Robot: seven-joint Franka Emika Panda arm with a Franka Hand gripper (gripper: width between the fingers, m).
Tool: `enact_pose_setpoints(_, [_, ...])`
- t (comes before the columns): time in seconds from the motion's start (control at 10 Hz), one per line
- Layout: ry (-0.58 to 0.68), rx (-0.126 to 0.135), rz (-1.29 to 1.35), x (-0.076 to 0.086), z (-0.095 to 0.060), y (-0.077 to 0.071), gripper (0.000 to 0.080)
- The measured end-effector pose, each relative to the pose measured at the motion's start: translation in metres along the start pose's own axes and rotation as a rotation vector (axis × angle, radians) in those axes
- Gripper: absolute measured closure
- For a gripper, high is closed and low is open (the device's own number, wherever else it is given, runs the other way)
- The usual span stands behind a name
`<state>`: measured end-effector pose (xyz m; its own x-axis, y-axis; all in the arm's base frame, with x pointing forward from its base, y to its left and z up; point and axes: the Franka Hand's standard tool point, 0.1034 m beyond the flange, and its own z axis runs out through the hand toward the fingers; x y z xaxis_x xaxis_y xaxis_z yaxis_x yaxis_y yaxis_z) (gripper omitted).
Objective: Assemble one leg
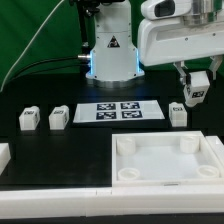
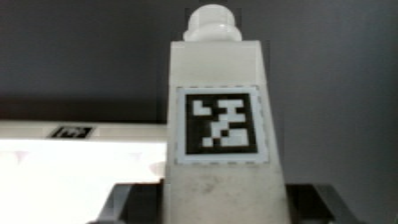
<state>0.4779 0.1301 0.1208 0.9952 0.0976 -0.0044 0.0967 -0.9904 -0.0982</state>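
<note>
My gripper [image 1: 194, 88] is at the exterior view's right, above the table, and is shut on a leg [image 1: 195, 92], a small white block with a black-and-white tag. In the wrist view the leg [image 2: 221, 120] stands up between the dark fingers [image 2: 135, 200], tag facing the camera, with a round peg on its far end. The gripper [image 2: 221, 208] grips its near end. Three more legs lie on the black table: two at the left [image 1: 28, 120] [image 1: 58, 117] and one [image 1: 178, 114] just below the held one. The large white tray [image 1: 165, 178] with corner sockets lies at the front right.
The marker board [image 1: 120, 110] lies flat at mid-table in front of the robot base [image 1: 110, 55]. A white piece [image 1: 3, 155] shows at the left edge. A white strip [image 1: 55, 205] runs along the front. A white surface with a small tag [image 2: 71, 131] lies left of the held leg in the wrist view.
</note>
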Motion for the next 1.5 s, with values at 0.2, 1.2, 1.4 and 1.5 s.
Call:
enact_pose_setpoints(0.2, [0.013,0.009,-0.027,0.029,-0.01,0.01,0.0506])
enact_pose_setpoints(1.2, [0.421,-0.052,-0.146,0.08,-0.037,0.048,0.0506])
enact_pose_setpoints(1.4, [0.455,-0.055,-0.16,0.106,-0.043,0.052,0.0506])
enact_pose_setpoints(1.5, [0.495,-0.06,-0.171,0.122,-0.042,0.053,0.0506])
